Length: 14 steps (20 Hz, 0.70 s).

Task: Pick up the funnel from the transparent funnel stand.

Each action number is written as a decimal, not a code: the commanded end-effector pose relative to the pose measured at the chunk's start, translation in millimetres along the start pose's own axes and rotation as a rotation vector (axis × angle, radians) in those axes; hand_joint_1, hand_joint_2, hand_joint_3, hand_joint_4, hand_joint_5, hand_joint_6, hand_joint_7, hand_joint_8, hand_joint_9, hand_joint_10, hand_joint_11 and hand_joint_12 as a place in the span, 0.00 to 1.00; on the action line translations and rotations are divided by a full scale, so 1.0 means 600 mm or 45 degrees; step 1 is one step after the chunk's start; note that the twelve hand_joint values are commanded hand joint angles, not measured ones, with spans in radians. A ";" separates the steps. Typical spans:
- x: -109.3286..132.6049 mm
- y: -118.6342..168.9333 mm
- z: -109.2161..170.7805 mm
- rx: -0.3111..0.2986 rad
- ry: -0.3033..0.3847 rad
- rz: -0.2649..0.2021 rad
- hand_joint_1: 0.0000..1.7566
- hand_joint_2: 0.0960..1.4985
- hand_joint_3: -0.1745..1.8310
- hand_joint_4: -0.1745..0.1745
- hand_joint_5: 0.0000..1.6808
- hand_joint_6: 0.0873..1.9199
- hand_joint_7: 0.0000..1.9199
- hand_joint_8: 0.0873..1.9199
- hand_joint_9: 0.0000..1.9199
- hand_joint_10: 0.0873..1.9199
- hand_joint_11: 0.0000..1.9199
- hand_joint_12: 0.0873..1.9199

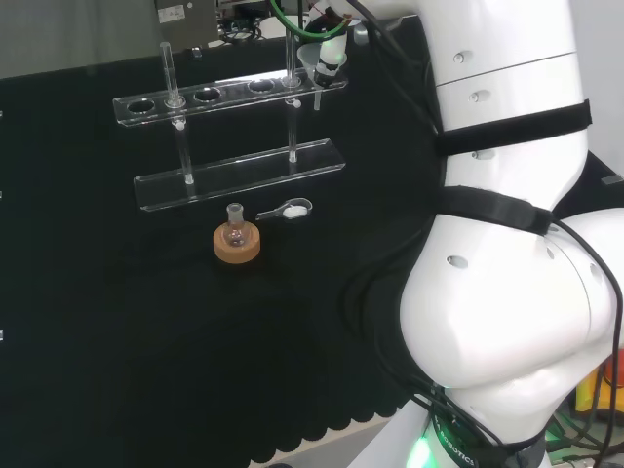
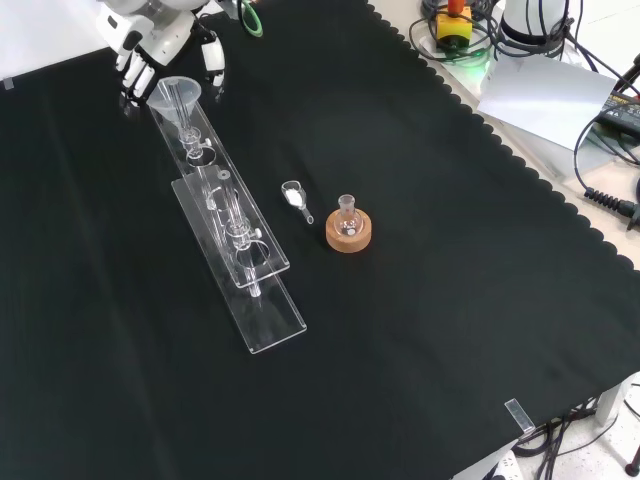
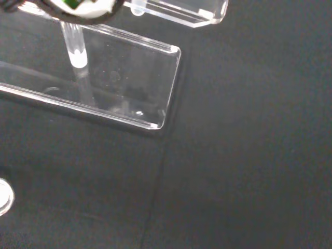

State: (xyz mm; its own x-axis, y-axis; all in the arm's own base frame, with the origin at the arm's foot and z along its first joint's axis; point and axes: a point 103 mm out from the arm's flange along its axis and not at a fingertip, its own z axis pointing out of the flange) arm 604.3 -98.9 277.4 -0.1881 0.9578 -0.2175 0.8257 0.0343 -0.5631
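A: Where is the funnel now?

B: It sits in the end hole of the clear stand, at the end nearest the hand. In the front view its wide mouth is up and its stem hangs down through the upper rail.

A: And the fingers?

B: They are curled around the funnel's mouth, some on either side of it in the front view. Whether they actually touch the rim is hard to make out. In the head view the arm's white links cover most of the hand, leaving just a bit of it beside the funnel.

A: What else is near the stand?

B: A small flask on a cork ring, and between it and the stand a little spoon with something white in its bowl. All rest on the black surface. Being clear, the stand's posts and holes blur together, but the head view shows the other holes empty.

A: Any writing?

B: None I can read. The wrist view gives one corner of the stand's base and a post, cut off at the edge.
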 end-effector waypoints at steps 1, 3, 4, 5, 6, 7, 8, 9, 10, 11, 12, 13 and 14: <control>0.011 -0.001 -0.005 -0.056 -0.065 0.022 0.47 0.44 0.34 0.39 0.20 0.00 0.05 0.29 0.29 0.28 0.10 0.71; 0.010 -0.003 -0.009 -0.100 -0.065 0.005 0.47 0.45 0.35 0.40 0.23 0.00 0.09 0.30 0.31 0.27 0.11 0.70; 0.011 -0.004 -0.012 -0.114 -0.081 0.010 0.48 0.45 0.36 0.41 0.25 0.00 0.10 0.30 0.33 0.27 0.11 0.70; 0.012 -0.006 -0.015 -0.140 -0.094 0.013 0.48 0.46 0.36 0.42 0.27 0.00 0.13 0.30 0.34 0.26 0.12 0.69; 0.013 -0.008 -0.018 -0.166 -0.107 0.015 0.49 0.46 0.37 0.43 0.30 0.00 0.16 0.29 0.36 0.26 0.13 0.69; 0.014 -0.011 -0.022 -0.193 -0.120 0.014 0.50 0.47 0.37 0.45 0.34 0.02 0.19 0.29 0.38 0.24 0.14 0.68; 0.014 -0.014 -0.026 -0.212 -0.131 0.013 0.51 0.48 0.37 0.47 0.36 0.05 0.22 0.28 0.40 0.23 0.15 0.68; 0.014 -0.018 -0.031 -0.228 -0.142 0.014 0.51 0.48 0.38 0.49 0.38 0.10 0.24 0.27 0.42 0.22 0.16 0.67; 0.014 -0.023 -0.037 -0.240 -0.149 0.013 0.52 0.49 0.38 0.50 0.38 0.16 0.26 0.27 0.43 0.21 0.17 0.67; 0.012 -0.027 -0.042 -0.245 -0.152 0.014 0.53 0.49 0.38 0.51 0.37 0.21 0.28 0.27 0.45 0.20 0.18 0.66; 0.011 -0.033 -0.050 -0.244 -0.156 0.019 0.53 0.49 0.39 0.52 0.37 0.24 0.29 0.27 0.45 0.20 0.19 0.66; 0.009 -0.040 -0.057 -0.239 -0.158 0.025 0.54 0.49 0.39 0.52 0.36 0.26 0.29 0.27 0.46 0.20 0.20 0.66; 0.007 -0.047 -0.064 -0.231 -0.160 0.039 0.54 0.49 0.39 0.53 0.36 0.28 0.29 0.27 0.46 0.19 0.20 0.66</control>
State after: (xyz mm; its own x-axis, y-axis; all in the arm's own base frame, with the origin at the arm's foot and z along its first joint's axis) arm 599.6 -90.6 296.9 -0.2192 0.9302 -0.2944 0.8926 0.0693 -0.4456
